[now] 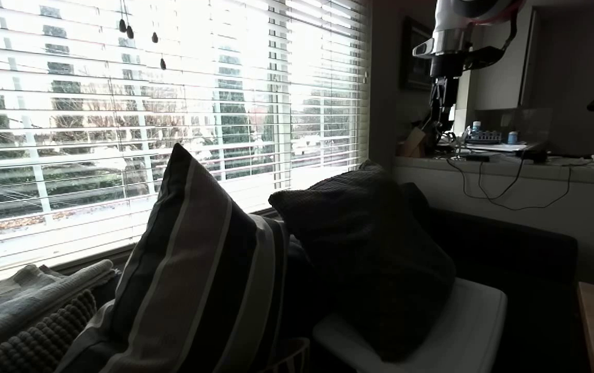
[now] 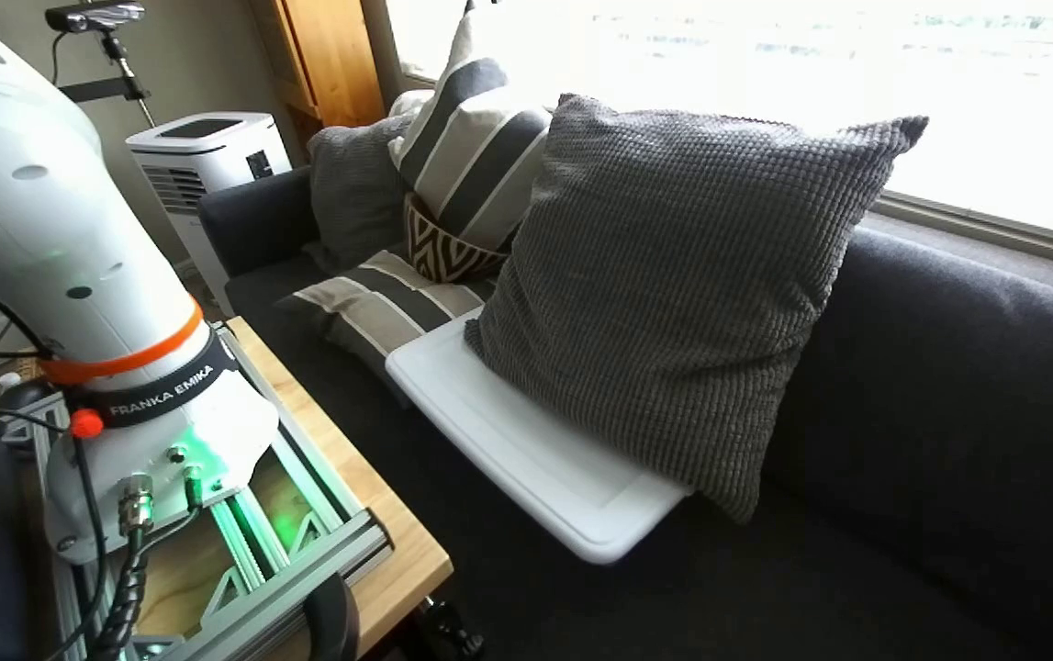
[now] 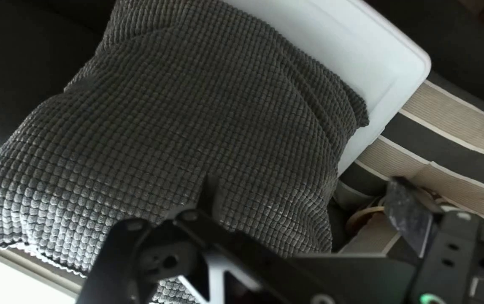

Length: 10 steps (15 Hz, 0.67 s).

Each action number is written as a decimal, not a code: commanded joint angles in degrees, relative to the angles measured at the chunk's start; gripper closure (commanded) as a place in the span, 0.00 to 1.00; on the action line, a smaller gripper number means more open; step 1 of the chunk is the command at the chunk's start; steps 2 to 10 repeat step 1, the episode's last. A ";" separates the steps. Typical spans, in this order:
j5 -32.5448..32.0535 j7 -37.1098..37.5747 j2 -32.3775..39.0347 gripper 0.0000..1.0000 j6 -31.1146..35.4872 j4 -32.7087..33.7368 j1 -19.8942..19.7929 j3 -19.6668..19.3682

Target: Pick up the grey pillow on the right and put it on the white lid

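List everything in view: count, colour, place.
Upholstered sofa: one, dark grey, below blinds
Rectangular plastic lid: one, white, over sofa
Square fabric cushion: one, dark grey, tilted over lid
Striped fabric cushions: two, beige and grey, near lid
Plain fabric cushion: one, grey, sofa's end
Zigzag container: one, brown and cream, by striped cushions
Boxy plastic appliance: one, white, beyond sofa
Wooden table: one, tan, facing sofa
Other items: several, mixed colours, background
Robot arm: one, white, on table
End effector: one, black, open, above tilted cushion

The dark sofa [image 2: 939, 404] carries a striped cushion [image 2: 397, 303] and the white lid [image 2: 540, 450].
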 commanded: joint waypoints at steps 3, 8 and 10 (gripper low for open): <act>-0.55 0.52 -0.09 0.00 -0.15 0.08 1.50 -1.26; -0.55 0.52 -0.09 0.00 -0.15 0.08 1.50 -1.26; -0.55 0.52 -0.09 0.00 -0.15 0.08 1.50 -1.26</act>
